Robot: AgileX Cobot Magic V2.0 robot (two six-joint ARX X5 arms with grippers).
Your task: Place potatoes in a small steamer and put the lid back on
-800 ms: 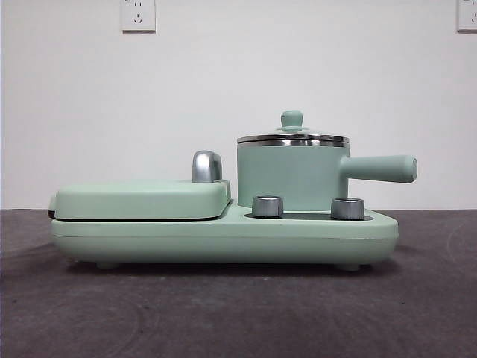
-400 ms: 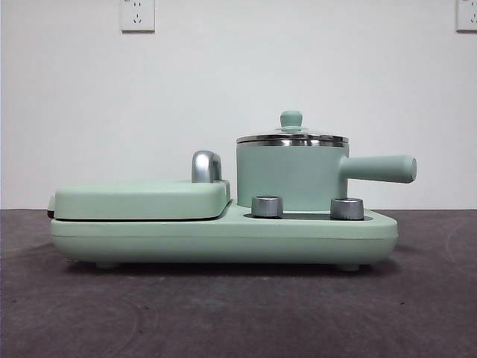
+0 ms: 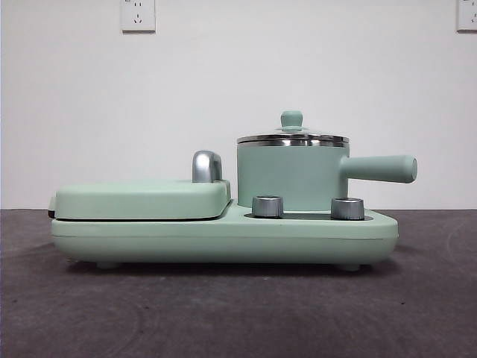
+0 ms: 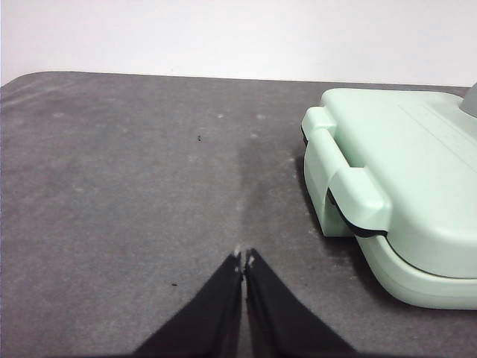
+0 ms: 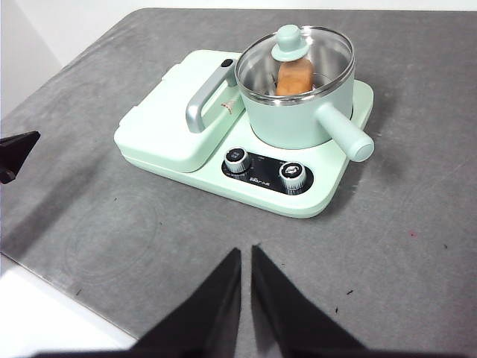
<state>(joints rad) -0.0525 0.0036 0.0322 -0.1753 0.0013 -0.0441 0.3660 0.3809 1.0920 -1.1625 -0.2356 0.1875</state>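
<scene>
The potato (image 5: 294, 76) already sits inside the small steamer (image 3: 292, 173) under the seated lid (image 5: 294, 54), so the task looks finished, needing no further grasp; left gripper (image 4: 244, 260) and right gripper (image 5: 246, 255), jaws together, wait, the left one off the flat green cover's left end, the right one at the steamer's six o'clock.

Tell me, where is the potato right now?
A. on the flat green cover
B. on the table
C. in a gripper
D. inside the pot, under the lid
D: the right wrist view shows the potato inside the pot, seen through the glass lid.
</scene>
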